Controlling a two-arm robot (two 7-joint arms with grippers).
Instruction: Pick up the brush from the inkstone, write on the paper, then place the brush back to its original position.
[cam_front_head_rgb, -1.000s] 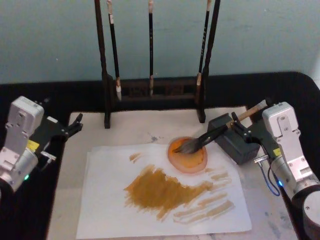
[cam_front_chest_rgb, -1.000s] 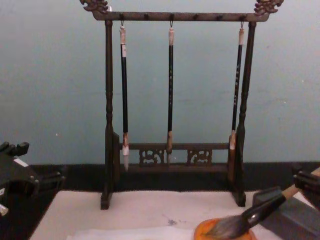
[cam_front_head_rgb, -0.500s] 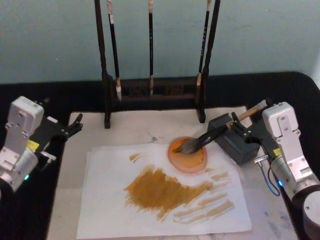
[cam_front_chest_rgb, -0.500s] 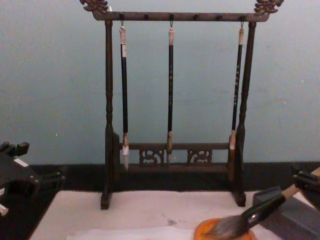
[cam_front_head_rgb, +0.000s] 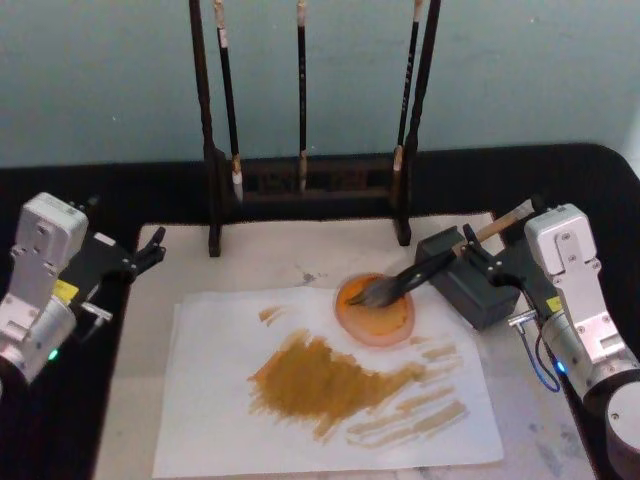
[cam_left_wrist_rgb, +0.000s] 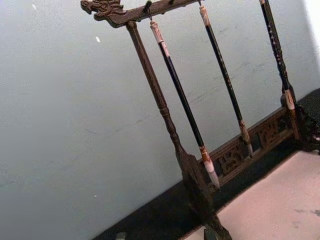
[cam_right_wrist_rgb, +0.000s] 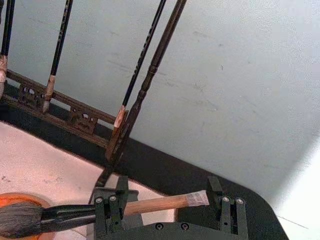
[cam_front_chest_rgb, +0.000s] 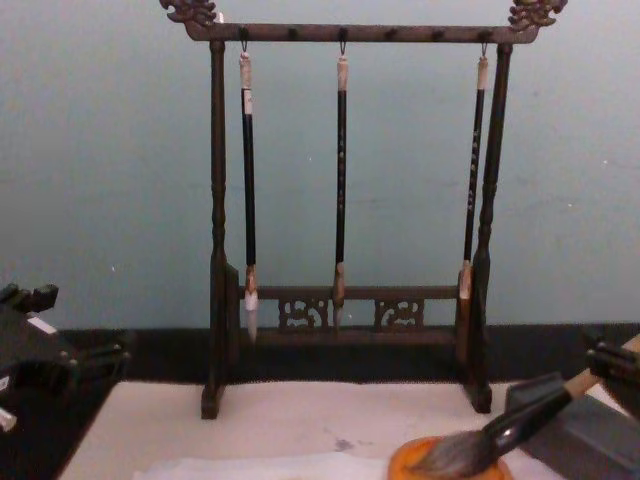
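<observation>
Paper (cam_front_head_rgb: 210, 400), smeared brown, lies on the mat's (cam_front_head_rgb: 130, 400) front half. Brush (cam_front_head_rgb: 425, 265) leans over the inkstone (cam_front_head_rgb: 470, 285) near the mat's right edge, tuft in an orange dish (cam_front_head_rgb: 375, 315). Right gripper (cam_front_head_rgb: 500, 255) is released around its handle; left gripper (cam_front_head_rgb: 150, 250) hovers unclenched at the mat's left edge.

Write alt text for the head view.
The brush leans on the dark inkstone, tuft in an orange dish on the brown-streaked paper. The right tool sits by its handle, the left tool off the mat; three thin brushes hang behind.
</observation>
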